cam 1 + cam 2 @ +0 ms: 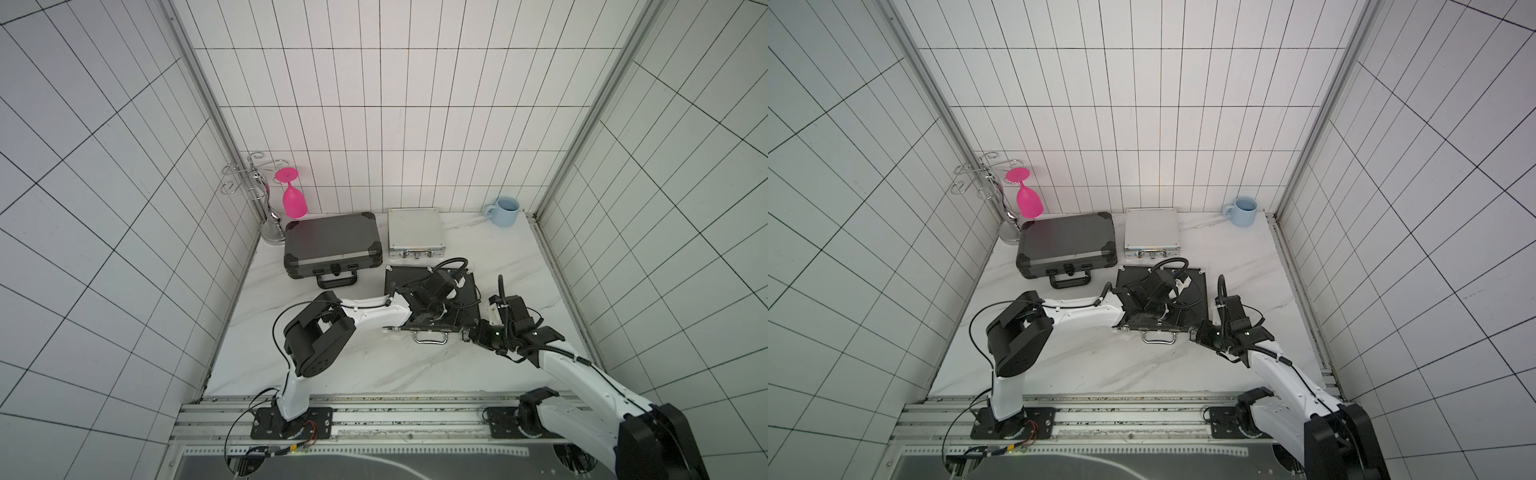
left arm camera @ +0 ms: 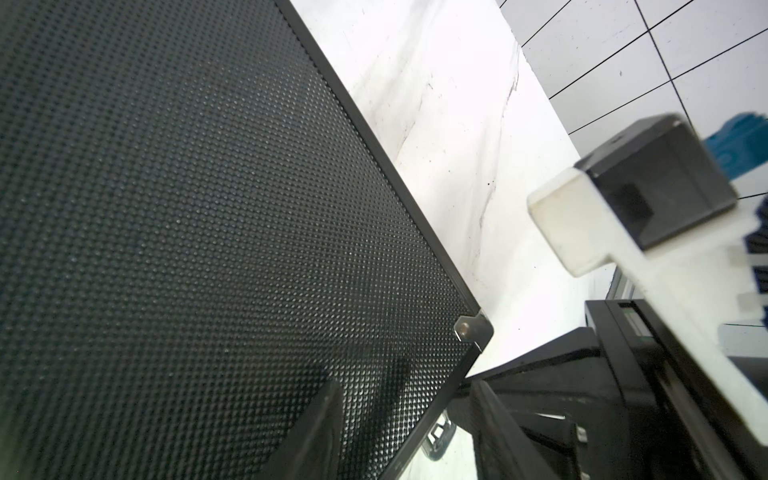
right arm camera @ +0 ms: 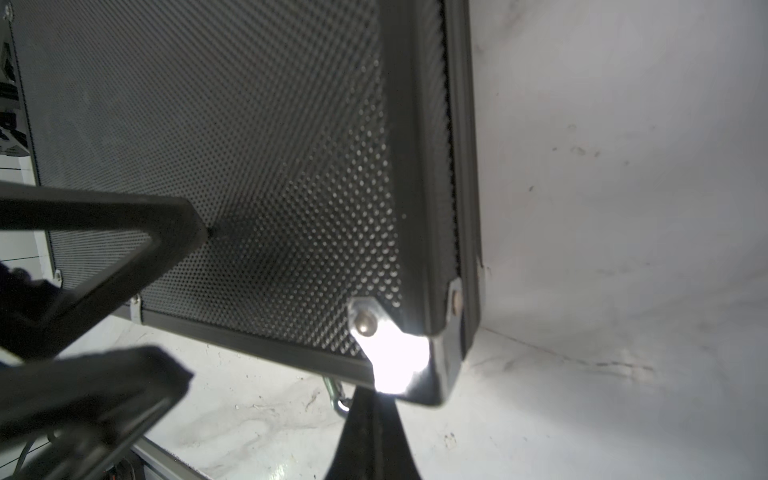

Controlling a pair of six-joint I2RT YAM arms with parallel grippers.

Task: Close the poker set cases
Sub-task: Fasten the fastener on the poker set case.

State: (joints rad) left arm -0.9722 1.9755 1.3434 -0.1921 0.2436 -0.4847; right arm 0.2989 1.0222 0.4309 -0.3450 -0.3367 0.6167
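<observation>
The left gripper is open, its fingers straddling the front edge of the black case. One fingertip rests on the lid and its partner hangs just past the edge, over the table. The right gripper is closed to a single point at the case's front right corner — whether it touches, I cannot tell. The case lies flat, right of the table's middle, with the lid down on its base. It has a dimpled black skin, dark rails, riveted metal corners and a silver handle facing the robot. The left arm bends at a raised elbow and runs across the lid; the right arm stretches in low from the near right. Only the wrist views show the fingertips and dimples — both top views add the closed dark grey case and silver case by the back wall.
</observation>
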